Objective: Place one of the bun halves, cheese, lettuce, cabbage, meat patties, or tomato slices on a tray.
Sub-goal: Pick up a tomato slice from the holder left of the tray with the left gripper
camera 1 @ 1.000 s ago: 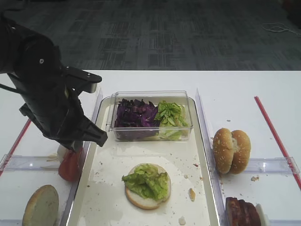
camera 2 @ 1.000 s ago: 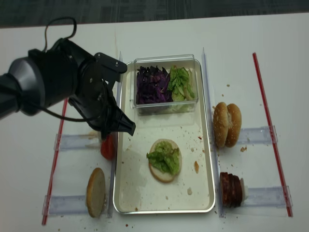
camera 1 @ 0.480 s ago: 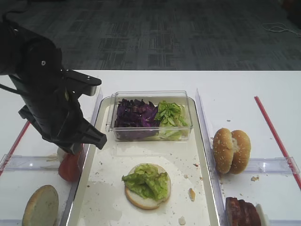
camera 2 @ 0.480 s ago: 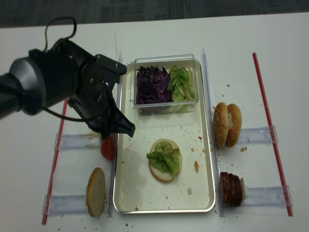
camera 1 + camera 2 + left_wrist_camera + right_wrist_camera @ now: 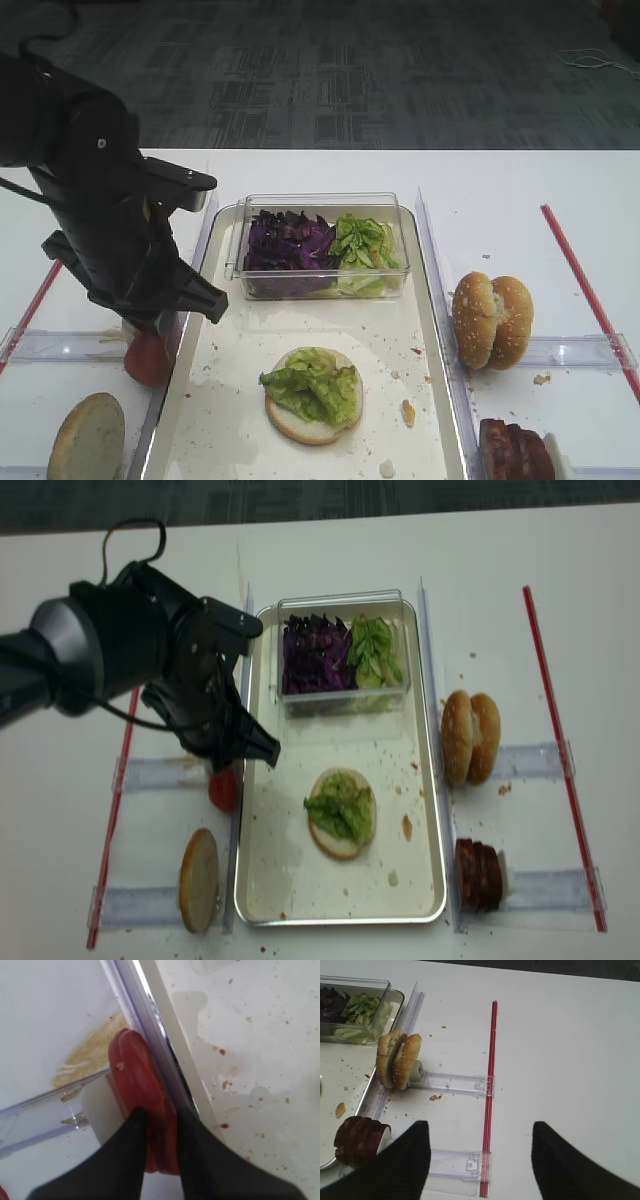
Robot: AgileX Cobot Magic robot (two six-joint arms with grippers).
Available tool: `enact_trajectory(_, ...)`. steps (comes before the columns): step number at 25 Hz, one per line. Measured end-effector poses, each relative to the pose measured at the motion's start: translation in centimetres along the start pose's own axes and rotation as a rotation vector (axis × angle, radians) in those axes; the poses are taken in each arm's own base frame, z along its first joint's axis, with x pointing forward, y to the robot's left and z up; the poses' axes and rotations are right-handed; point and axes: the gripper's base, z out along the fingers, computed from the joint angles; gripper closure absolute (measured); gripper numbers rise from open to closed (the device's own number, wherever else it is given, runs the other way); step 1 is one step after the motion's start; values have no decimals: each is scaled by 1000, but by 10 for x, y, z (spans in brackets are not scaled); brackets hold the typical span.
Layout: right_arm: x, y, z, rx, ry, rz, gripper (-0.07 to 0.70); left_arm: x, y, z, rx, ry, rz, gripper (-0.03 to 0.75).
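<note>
the left pincer (image 5: pixel 159 1132) has opened a little, fingers narrowly straddling the upright tomato slices (image 5: pixel 137 1095); soft, slippery, pinch faces gently.

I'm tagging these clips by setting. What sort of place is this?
Probably a lab or office mock-up of a burger station, not a real kitchen: a white table on grey office carpet, red tape lines, and ingredients propped in clear plastic holders beside a crumb-speckled tray.
</note>
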Motion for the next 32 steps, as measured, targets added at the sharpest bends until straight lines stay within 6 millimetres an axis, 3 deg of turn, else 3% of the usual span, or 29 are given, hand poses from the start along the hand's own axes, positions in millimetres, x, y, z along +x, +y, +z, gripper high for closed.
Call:
enact_trajectory(9, 0, 0, 0, 0, 0, 0, 150, -1, -1, 8, -2, 19, 2, 561)
enact_trajectory(15, 0, 0, 0, 0, 0, 0, 150, -1, -1, 8, -5, 18, 5, 659)
enact_trajectory(22, 0, 0, 0, 0, 0, 0, 150, -1, -1, 8, -5, 20, 5, 671)
enact_trajectory(32, 0, 0, 0, 0, 0, 0, 150, 2, 3, -17, -2, -35, 0, 672)
